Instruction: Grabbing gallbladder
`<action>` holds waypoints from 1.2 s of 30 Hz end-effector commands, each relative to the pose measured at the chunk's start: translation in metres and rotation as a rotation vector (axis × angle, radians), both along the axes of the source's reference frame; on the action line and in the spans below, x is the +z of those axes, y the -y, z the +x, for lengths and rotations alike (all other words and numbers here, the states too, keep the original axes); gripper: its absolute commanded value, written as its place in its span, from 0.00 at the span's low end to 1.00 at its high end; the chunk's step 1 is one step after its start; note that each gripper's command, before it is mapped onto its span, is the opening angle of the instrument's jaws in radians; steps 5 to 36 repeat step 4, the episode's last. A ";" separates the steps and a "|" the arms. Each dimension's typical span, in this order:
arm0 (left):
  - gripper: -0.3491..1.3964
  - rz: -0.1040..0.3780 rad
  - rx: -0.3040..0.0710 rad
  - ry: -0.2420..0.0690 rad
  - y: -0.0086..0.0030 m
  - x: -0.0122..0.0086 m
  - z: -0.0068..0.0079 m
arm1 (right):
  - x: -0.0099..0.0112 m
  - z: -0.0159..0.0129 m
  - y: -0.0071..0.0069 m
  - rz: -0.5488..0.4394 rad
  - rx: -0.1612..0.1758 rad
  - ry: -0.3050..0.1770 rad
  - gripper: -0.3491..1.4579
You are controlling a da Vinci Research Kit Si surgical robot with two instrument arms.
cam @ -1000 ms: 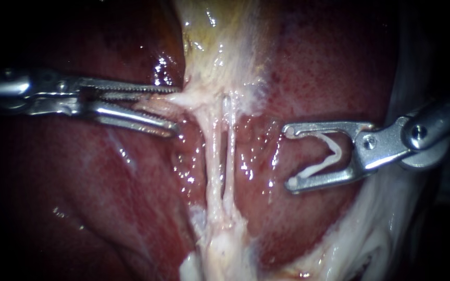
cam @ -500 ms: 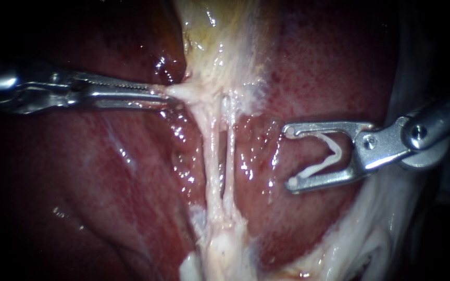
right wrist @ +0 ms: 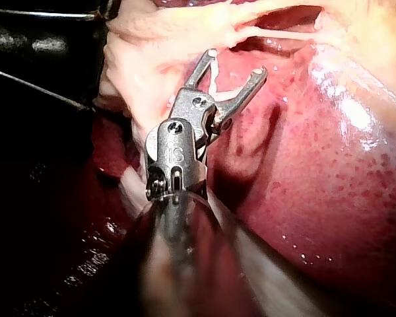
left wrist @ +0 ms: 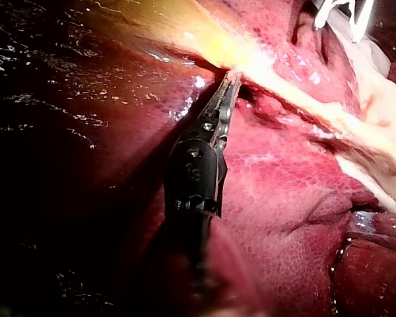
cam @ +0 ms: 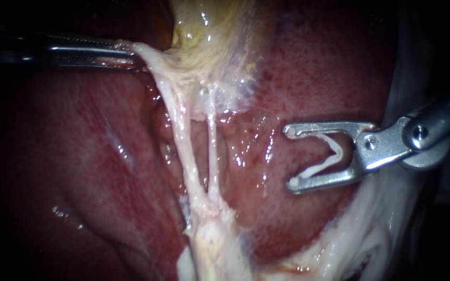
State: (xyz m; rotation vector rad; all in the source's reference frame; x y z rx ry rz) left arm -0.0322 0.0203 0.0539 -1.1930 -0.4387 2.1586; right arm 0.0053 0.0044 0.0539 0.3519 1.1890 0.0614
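The pale yellow gallbladder (cam: 209,36) hangs at the top centre over the red liver (cam: 329,78). My left instrument (cam: 133,54) comes in from the upper left, its jaws shut on the gallbladder's lower edge and drawing it up and to the left. The left wrist view shows the same hold by the left instrument (left wrist: 230,80). Two pale tubes, the left tube (cam: 180,135) and the right tube (cam: 212,156), run taut and slanted down to white tissue. My right instrument (cam: 290,156) hovers right of the tubes, apart from them. Its jaws stand wide and carry a white clip (cam: 332,153); the right instrument (right wrist: 235,63) shows the same in its wrist view.
White fatty tissue (cam: 371,234) runs along the lower right edge of the liver. A gap shows between the two tubes, with liver surface behind it. Dark surroundings lie beyond the left and right edges.
My left instrument's jaws closed on the gallbladder's edge, then pulled it up and left. The two tubes now stretch slanted. My right instrument has not moved.
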 end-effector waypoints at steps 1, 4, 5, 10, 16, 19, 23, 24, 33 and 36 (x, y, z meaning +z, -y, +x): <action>0.00 -0.002 0.000 0.001 0.0000 0.0001 -0.0001 | 0.0000 0.0001 0.0000 0.000 0.000 0.000 0.47; 0.00 -0.003 -0.002 -0.001 0.0000 0.0001 -0.0001 | 0.0000 0.0001 0.0000 0.000 0.000 0.000 0.47; 0.00 -0.003 -0.002 -0.001 0.0000 0.0001 -0.0001 | 0.0000 0.0001 0.0000 0.000 0.000 0.000 0.47; 0.00 -0.003 -0.002 -0.001 0.0000 0.0001 -0.0001 | 0.0000 0.0001 0.0000 0.000 0.000 0.000 0.47; 0.00 -0.003 -0.002 -0.001 0.0000 0.0001 -0.0001 | 0.0000 0.0001 0.0000 0.000 0.000 0.000 0.47; 0.00 -0.003 -0.002 -0.001 0.0000 0.0001 -0.0001 | 0.0000 0.0001 0.0000 0.000 0.000 0.000 0.47; 0.00 -0.003 -0.002 -0.001 0.0000 0.0001 -0.0001 | 0.0000 0.0001 0.0000 0.000 0.000 0.000 0.47; 0.00 -0.003 -0.002 -0.001 0.0000 0.0001 -0.0001 | 0.0000 0.0001 0.0000 0.000 0.000 0.000 0.47; 0.00 -0.003 -0.002 -0.001 0.0000 0.0001 -0.0001 | 0.0000 0.0001 0.0000 0.000 0.000 0.000 0.47; 0.00 -0.003 -0.002 -0.001 0.0000 0.0001 -0.0001 | 0.0000 0.0001 0.0000 0.000 0.000 0.000 0.47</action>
